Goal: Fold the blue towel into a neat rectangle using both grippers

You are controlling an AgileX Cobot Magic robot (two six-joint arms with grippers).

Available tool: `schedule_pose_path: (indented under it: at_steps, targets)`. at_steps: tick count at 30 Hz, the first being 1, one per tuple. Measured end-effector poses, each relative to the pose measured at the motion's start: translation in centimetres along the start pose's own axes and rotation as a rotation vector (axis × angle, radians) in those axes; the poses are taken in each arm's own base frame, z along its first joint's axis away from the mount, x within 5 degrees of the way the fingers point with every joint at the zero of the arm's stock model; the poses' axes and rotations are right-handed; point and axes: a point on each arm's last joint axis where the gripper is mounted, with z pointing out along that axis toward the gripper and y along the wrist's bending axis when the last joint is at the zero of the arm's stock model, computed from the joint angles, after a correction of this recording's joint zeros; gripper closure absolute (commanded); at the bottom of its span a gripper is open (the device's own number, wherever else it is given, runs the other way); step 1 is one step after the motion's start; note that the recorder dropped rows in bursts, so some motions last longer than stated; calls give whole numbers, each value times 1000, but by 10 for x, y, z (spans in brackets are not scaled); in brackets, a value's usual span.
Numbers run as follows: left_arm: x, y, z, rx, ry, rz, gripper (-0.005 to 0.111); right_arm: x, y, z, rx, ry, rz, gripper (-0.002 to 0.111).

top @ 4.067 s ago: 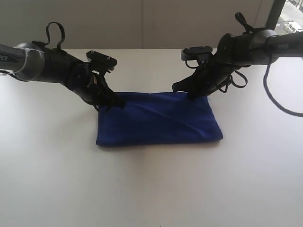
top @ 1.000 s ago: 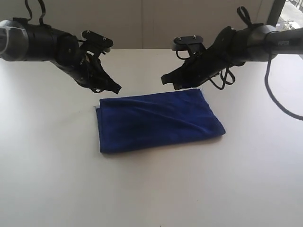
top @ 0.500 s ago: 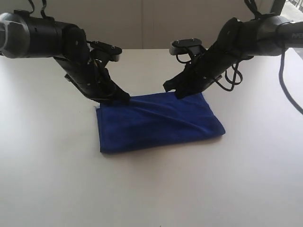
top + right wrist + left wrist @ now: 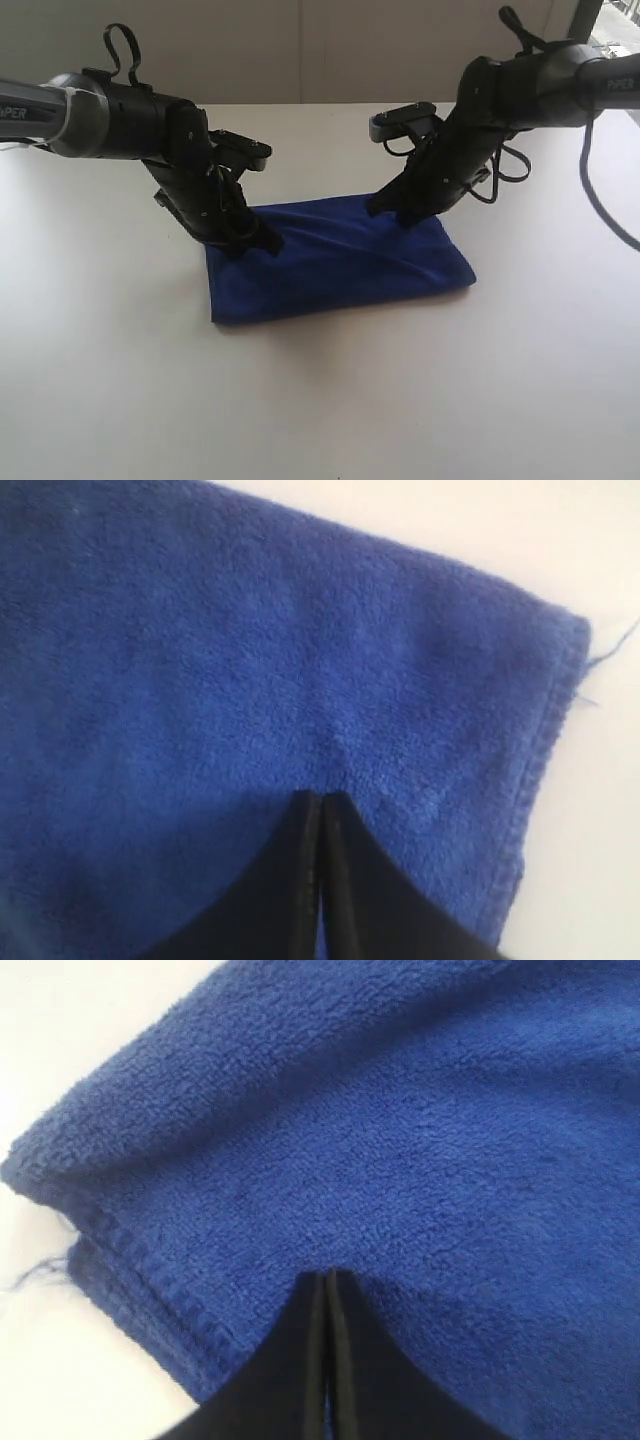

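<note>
Here I am, both arms down on the blue towel (image 4: pixel 340 265), which lies in the middle of the white surface (image 4: pixel 320 400) as a flat oblong, doubled over, its long sides running left to right. My left end effector (image 4: pixel 258 240) is squeezed nearly shut, most likely with a bit of the towel between its pads, its tip resting on the fabric just inside the far-left corner; the left wrist view shows the stitched edge (image 4: pixel 130 1270) stacked in layers beside it and a loose thread (image 4: pixel 30 1275) trailing onto the surface. My right end effector (image 4: pixel 392 212) is fully closed and empty, its tip planted on the pile near the far-right corner. So I hold nothing but a likely pinch of towel in the left; the right is only pressing. I reckon this is the flattening step, setting the fold along the far side. A slanting crease (image 4: pixel 400 255) crosses the top layer, and the oblong sits a little askew, so it isn't quite neat yet. Next, I judge, I should either sweep both tips evenly to smooth that crease out, or lift a touch, part the pads, and pinch the two far corners together for another fold, keeping both sides level so the edges line up.
</note>
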Motion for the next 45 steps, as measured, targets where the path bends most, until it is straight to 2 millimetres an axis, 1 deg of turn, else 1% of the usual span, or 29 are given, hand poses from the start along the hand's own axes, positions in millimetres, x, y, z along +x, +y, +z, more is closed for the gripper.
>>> schedule_pose_path:
  at_steps: [2,3,14,22,30,33,36,39,42,45]
  targets:
    - [0,0,1,0,3,10,107,4,-1,9,-3,27,13,108]
    - [0,0,2,0,4,15,107,4,-1,10,1,30,29,108]
    - [-8,1,13,-12,-82,105,107,7,-4,9,34,59,139,108]
    - [-14,2,17,-27,-143,156,107,9,-5,7,59,84,208,108]
    - [-14,16,18,-34,-166,110,107,9,-6,5,66,79,236,108]
    - [-14,15,13,-25,-153,103,107,6,-6,-1,69,56,235,108]
    - [-10,13,1,-10,-110,101,107,-2,-5,-15,79,-10,226,108]
    - [-13,6,-20,6,-130,99,107,-7,-5,-23,85,-60,216,108]
    - [-15,0,-33,28,-146,87,107,-11,-5,-24,85,-101,214,108]
    - [-11,-8,-34,60,-112,86,107,-13,-5,-17,64,-126,224,108]
